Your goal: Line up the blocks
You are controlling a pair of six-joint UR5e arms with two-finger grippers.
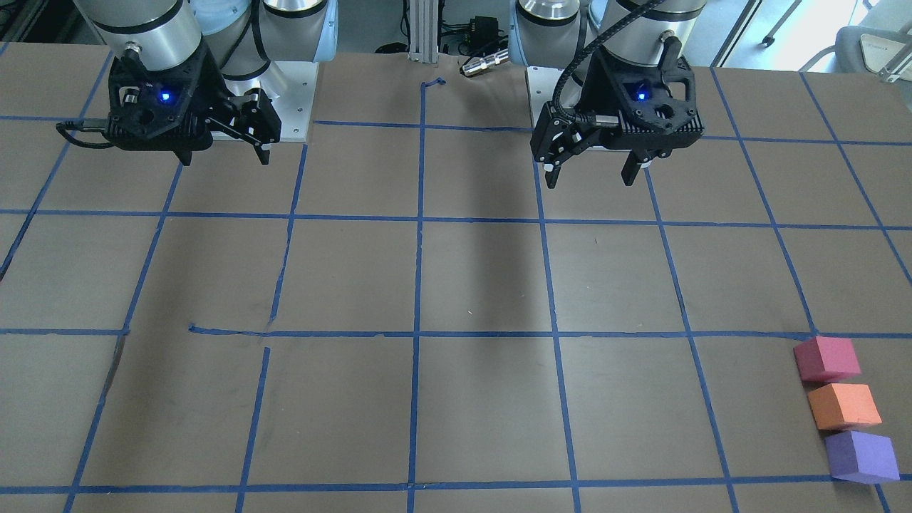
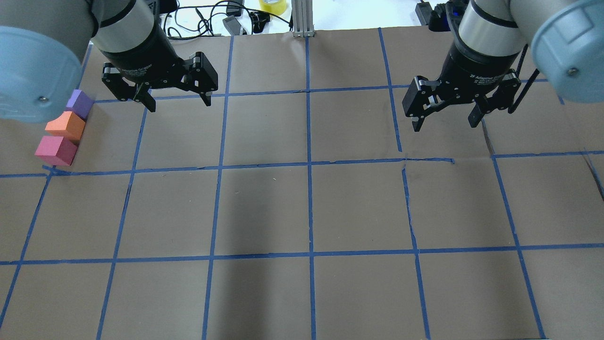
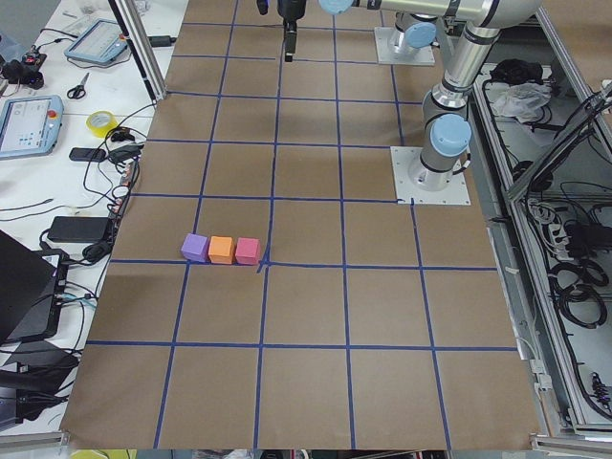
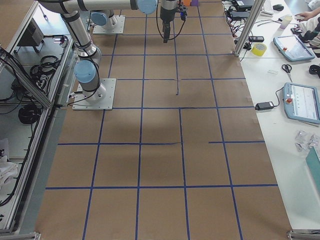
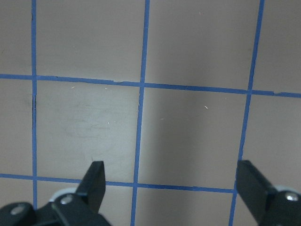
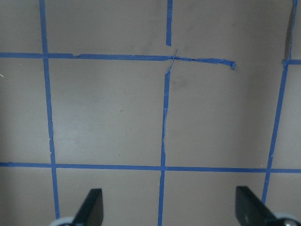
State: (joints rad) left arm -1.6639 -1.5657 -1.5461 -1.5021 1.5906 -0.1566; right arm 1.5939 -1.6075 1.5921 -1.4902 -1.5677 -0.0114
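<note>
Overhead exterior shows the purple block (image 2: 80, 104), orange block (image 2: 66, 126) and red-pink block (image 2: 55, 150) touching in a row on the surface (image 2: 264, 208), far to the robot's left. The left gripper (image 2: 179, 101) and right gripper (image 2: 443, 123) hang wide open, empty. Main risk, as I judge it — any further reach clips the row and skews it

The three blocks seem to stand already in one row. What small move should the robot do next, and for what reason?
Probably none on the blocks; I would hold both arms where they are. The purple block, orange block and red-pink block sit side by side in one row, and the left claw and right claw hang open, empty, away from them.
</note>
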